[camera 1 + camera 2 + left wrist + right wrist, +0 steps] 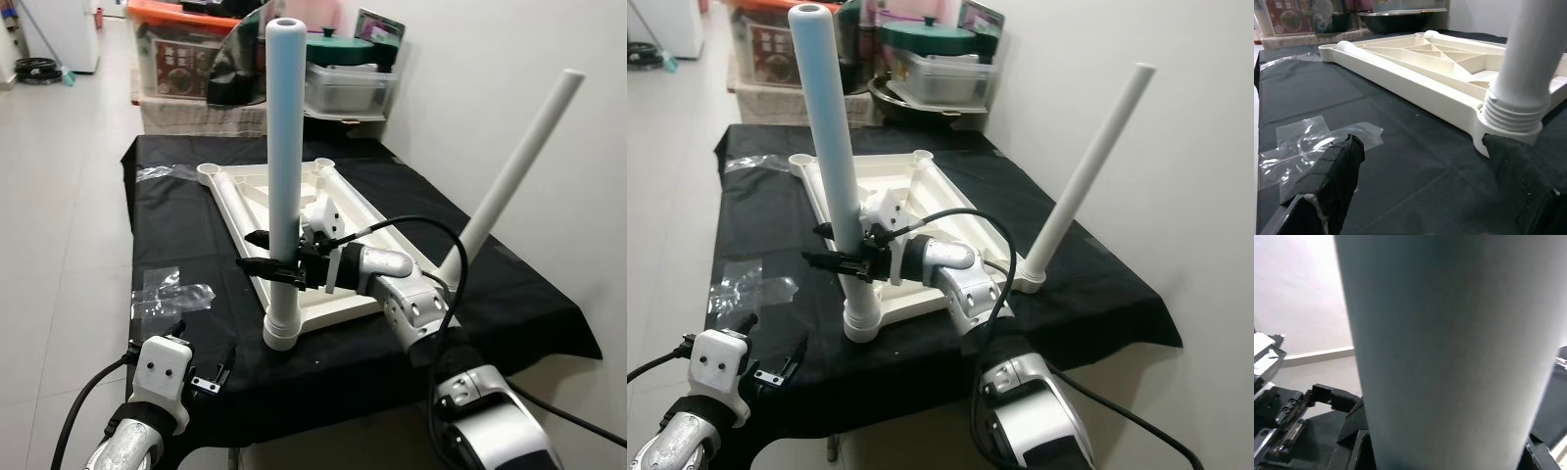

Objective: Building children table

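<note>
A desk (470,255) draped in black cloth carries a cream plastic child's tabletop (257,196) lying upside down, its ribbed underside facing up and round leg sockets at its corners. A pale blue-grey plastic tube leg (285,166) stands upright in the near left corner socket, its threaded base seated there. A white plastic tube leg (514,166) rises from the near right corner, leaning away to the right. The right claw (277,262) reaches in from the right and grips the blue-grey leg low on its shaft, fingers closed on either side of it. The left claw (201,370) hangs at the desk's near left edge, its fingers (1334,171) spread open and holding nothing, close to the base of the blue-grey leg. Crumpled clear plastic wrap (167,294) lies on the cloth to the left of the tabletop.
</note>
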You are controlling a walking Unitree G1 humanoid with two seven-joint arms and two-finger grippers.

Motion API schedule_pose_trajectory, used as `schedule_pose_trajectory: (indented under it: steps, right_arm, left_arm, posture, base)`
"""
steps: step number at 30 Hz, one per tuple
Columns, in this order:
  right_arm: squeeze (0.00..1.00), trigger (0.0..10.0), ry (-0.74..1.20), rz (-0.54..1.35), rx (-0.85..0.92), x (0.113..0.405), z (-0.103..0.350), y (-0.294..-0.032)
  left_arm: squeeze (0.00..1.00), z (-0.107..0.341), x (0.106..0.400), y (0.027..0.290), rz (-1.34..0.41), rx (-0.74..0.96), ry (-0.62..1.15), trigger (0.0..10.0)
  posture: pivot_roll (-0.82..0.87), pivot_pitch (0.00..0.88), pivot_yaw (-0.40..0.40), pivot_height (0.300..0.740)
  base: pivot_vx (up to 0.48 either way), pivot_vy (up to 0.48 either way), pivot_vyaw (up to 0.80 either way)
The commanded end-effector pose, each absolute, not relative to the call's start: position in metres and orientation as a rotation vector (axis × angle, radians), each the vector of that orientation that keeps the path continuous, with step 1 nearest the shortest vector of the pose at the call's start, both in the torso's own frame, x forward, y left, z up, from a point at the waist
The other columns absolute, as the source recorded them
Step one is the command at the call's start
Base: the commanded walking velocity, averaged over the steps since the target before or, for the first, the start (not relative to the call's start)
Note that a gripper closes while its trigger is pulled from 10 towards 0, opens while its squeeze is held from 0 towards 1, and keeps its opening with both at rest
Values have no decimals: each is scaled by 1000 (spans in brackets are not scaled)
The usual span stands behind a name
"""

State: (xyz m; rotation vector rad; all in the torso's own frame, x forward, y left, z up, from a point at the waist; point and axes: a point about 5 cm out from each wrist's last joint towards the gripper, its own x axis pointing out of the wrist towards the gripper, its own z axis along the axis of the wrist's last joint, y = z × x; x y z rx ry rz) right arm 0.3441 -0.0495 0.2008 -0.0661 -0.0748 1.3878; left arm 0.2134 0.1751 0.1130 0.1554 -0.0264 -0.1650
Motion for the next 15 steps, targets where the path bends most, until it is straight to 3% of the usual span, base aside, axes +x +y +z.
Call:
schedule_pose_trajectory:
  steps: [1,15]
  right_arm:
    - [0,10000,183,1447,116,333,150,-51]
    - [0,10000,215,1373,278,345,141,-63]
  left_arm:
    - [0,110,212,174,-170,166,-16,10000]
    - [0,108,211,174,-170,163,-8,10000]
  posture:
    - [185,0,-178,740]
    - [185,0,-175,740]
  base:
    - [0,0,0]
    - [0,0,0]
